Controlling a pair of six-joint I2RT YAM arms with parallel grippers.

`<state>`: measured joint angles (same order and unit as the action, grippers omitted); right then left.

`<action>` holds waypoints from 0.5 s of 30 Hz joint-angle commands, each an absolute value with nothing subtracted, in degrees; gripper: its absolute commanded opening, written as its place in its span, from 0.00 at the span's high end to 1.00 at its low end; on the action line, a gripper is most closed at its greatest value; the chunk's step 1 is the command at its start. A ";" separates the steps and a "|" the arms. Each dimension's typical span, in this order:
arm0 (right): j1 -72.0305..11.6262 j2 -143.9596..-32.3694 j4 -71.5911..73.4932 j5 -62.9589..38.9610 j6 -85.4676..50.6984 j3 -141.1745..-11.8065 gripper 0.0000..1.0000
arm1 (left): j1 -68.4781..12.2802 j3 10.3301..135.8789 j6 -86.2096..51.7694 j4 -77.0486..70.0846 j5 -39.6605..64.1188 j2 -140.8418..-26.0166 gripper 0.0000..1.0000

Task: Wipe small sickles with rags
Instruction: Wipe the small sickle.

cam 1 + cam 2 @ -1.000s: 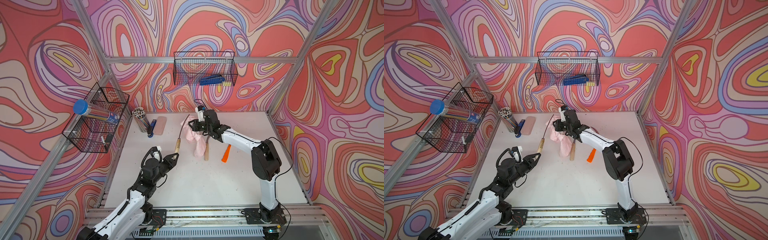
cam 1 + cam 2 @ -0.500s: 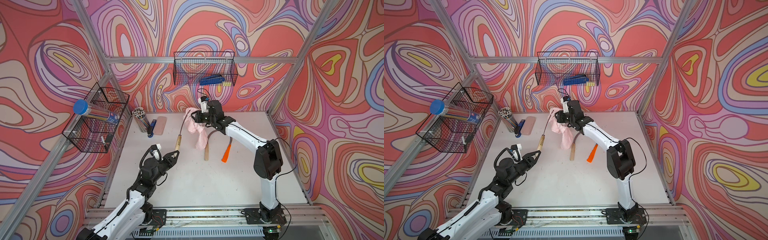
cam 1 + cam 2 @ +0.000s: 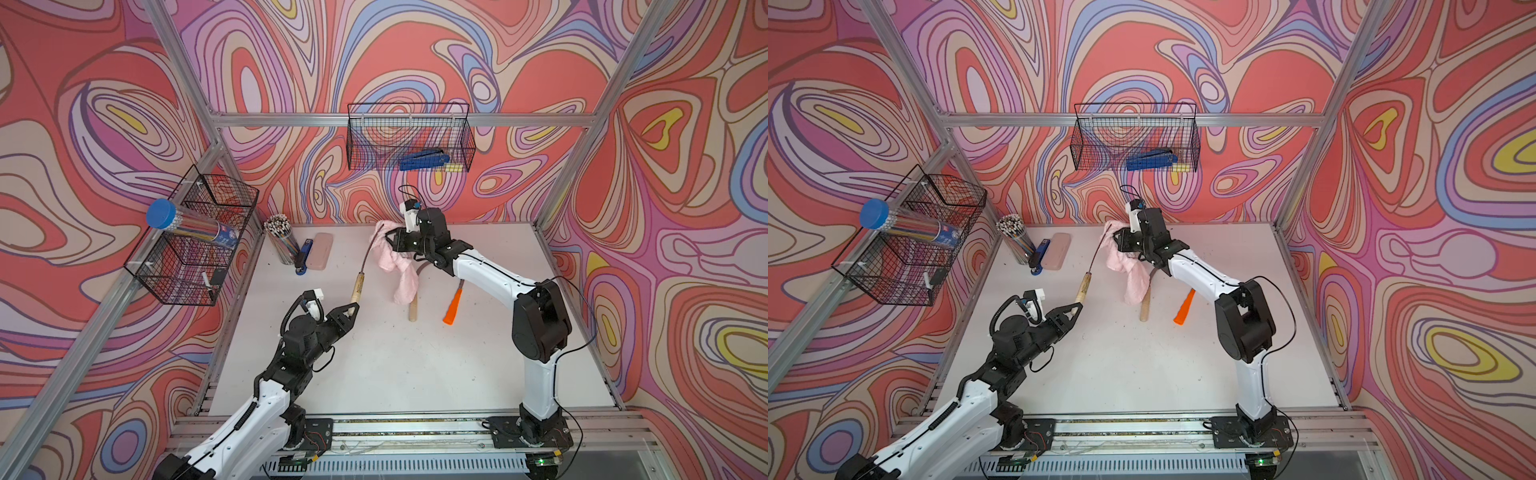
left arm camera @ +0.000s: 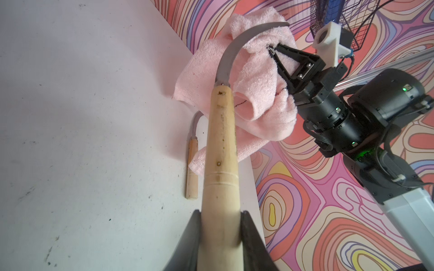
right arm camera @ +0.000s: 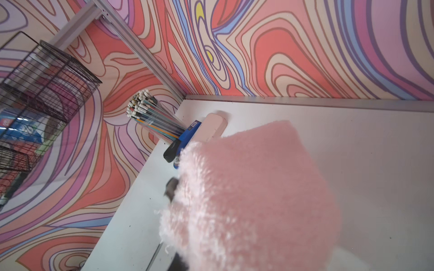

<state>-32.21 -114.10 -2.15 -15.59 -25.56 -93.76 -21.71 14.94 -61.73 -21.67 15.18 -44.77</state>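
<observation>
I work from the biggest item down. Both arms converge over the far part of the table (image 3: 374,374), so the main hazard is a collision. The right gripper (image 3: 390,241) hangs just beside the raised blade, and in my judgement any inward drift puts its black fingers against metal. Next comes the rag (image 3: 400,270). The right gripper is pinched closed on one fold of it, and the blade's curve crosses the bunched upper part, apparently in contact. A long tail hangs toward the table in front of the second wooden-handled sickle (image 3: 413,309); I cannot tell whether it touches. If I sweep low, that tail can drag this sickle or the orange-handled sickle (image 3: 453,305) near it. Terry loops may also snag on the curved edge and pull the cloth out of a shallow pinch. Then the held sickle (image 3: 358,286): the left gripper (image 3: 353,306) is clamped on the butt end of its pale handle, with the blade raised off the table and pointing toward the rear wall. A grip this far from the blade gives the wiping force a long lever, so the handle may twist or slide between the jaws under hard pressure. Smallest are the dark specks on the table, which the hanging tail may pick up and smear onto the blade.
</observation>
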 commanded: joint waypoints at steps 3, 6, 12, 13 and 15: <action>-38.30 -110.36 6.46 -13.82 -23.47 -86.62 1.00 | -21.80 15.20 -62.03 -20.54 15.64 -45.85 1.00; -41.63 -109.69 7.99 -13.67 -23.06 -83.87 1.00 | -21.82 15.27 -62.08 -20.99 15.59 -46.38 1.00; -46.85 -107.79 12.06 -13.01 -24.43 -76.90 1.00 | -21.86 15.45 -61.70 -20.32 14.52 -46.28 1.00; -47.11 -107.26 13.43 -13.07 -25.26 -75.16 1.00 | -21.80 15.39 -61.77 -20.24 14.37 -46.23 1.00; -47.19 -106.41 15.67 -13.47 -26.74 -72.38 1.00 | -21.81 15.24 -61.77 -20.36 14.41 -46.06 1.00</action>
<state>-46.54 -109.10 10.41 -12.38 -24.99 -75.00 -21.69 14.87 -62.11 -18.33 14.52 -46.61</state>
